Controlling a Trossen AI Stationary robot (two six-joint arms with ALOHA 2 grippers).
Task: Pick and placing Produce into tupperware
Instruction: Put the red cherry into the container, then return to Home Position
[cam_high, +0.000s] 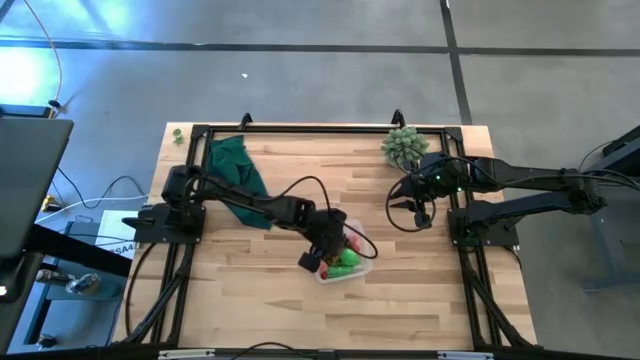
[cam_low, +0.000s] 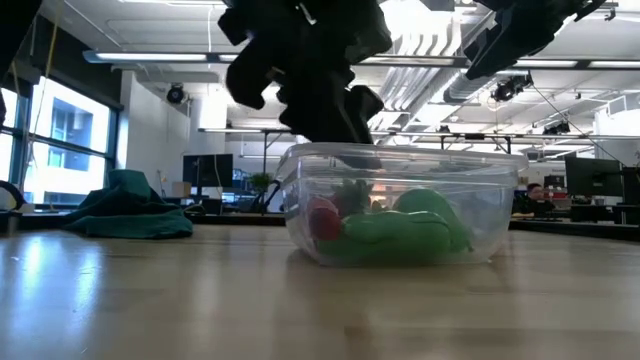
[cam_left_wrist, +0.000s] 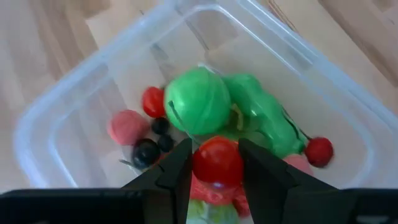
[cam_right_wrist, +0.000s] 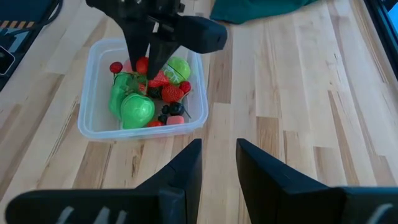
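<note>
Pale wood planks make up the table (cam_high: 260, 300), with a grey floor around it and an office of desks and ceiling lights beyond in the low view.

Over the middle of that table, the left gripper (cam_left_wrist: 216, 167) hangs above the tupperware (cam_high: 362, 268), its two dark fingers (cam_left_wrist: 177, 174) clamped on a small red round piece (cam_left_wrist: 217, 158) of produce (a tomato-like ball, as far as can be told). That red piece sits between the fingertips, above the rest of the produce (cam_right_wrist: 146, 93) in the container. Directly beyond the fingertips lies a bright green round piece (cam_left_wrist: 198, 101), and touching it a longer green piece (cam_left_wrist: 267, 121) whose long axis runs away from the gripper toward one corner of the container. Around them lie smaller pieces: red berries (cam_left_wrist: 319, 151), a pink one (cam_left_wrist: 127, 127) and dark ones (cam_left_wrist: 147, 152).

In the high view the tupperware stands just right of the table's centre, its long axis slanted, with the left arm reaching over it from the left.

Farther out, the right gripper (cam_right_wrist: 217, 163) hovers near the table's right rear, well apart from the container, nothing between its fingers and a narrow gap showing there. A dark green cloth (cam_high: 235, 168) lies at the left rear and a spiky pale green plant (cam_high: 404, 145) at the right rear.
</note>
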